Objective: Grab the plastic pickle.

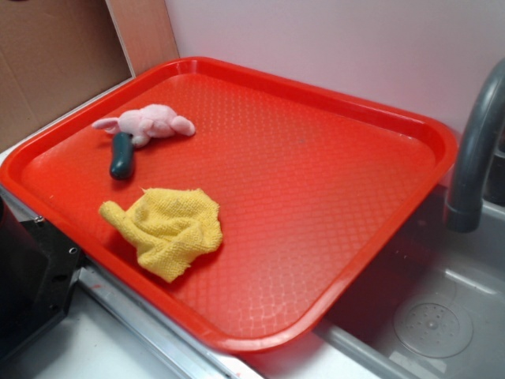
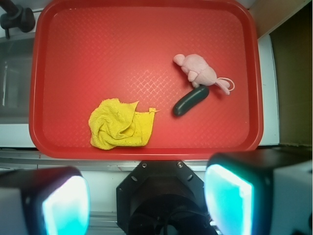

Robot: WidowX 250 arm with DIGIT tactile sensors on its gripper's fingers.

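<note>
The plastic pickle (image 1: 122,157) is a small dark teal-green cylinder lying on the red tray (image 1: 331,197) near its left end, one end touching the pink plush toy (image 1: 148,122). In the wrist view the pickle (image 2: 190,101) lies right of centre, below the plush (image 2: 199,72). My gripper (image 2: 146,200) is open and empty, its two pads wide apart, high above and outside the tray's near edge, over the robot's black base. The gripper does not show in the exterior view.
A crumpled yellow terry cloth (image 1: 169,229) lies on the tray near its front edge, also in the wrist view (image 2: 119,124). A grey faucet (image 1: 473,150) and sink basin (image 1: 430,316) are at the right. A cardboard panel (image 1: 55,55) stands behind left.
</note>
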